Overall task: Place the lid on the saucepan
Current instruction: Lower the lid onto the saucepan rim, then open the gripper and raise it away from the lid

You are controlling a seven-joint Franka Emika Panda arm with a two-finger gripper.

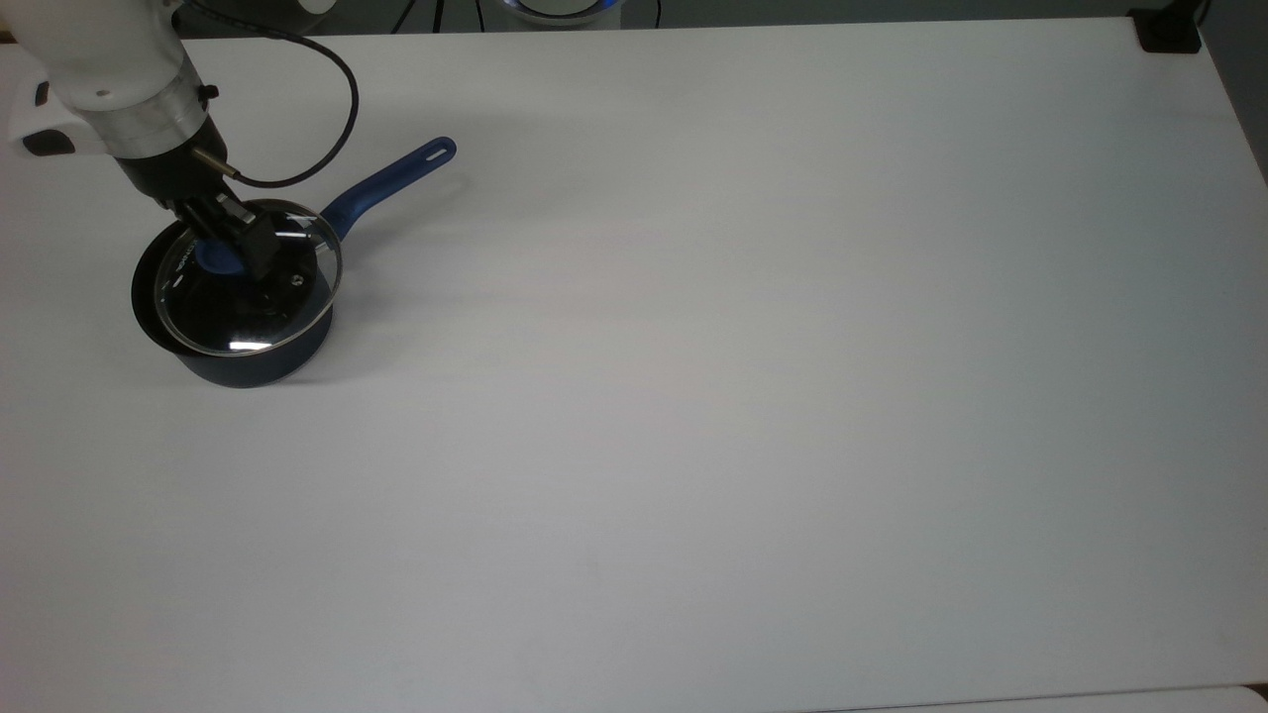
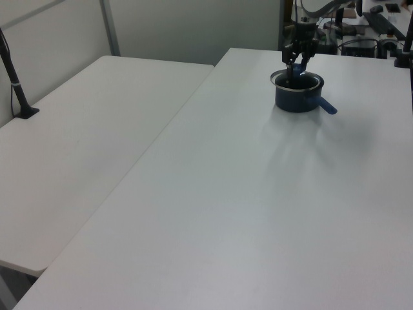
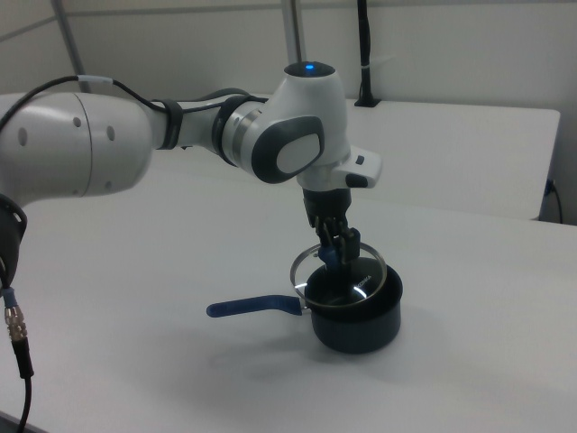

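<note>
Claw [image 1: 230,250] on round glass lid [image 1: 282,307]; dark round saucepan [image 1: 253,361] beneath

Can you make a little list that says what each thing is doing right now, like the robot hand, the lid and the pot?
end effector: shut on the lid's blue knob
lid: held over the saucepan, tilted, not yet seated on the rim
saucepan: standing upright on the table, black inside
saucepan handle: points toward the top view's upper right
table: white
task: not finished, lid needs lowering and centring
</note>
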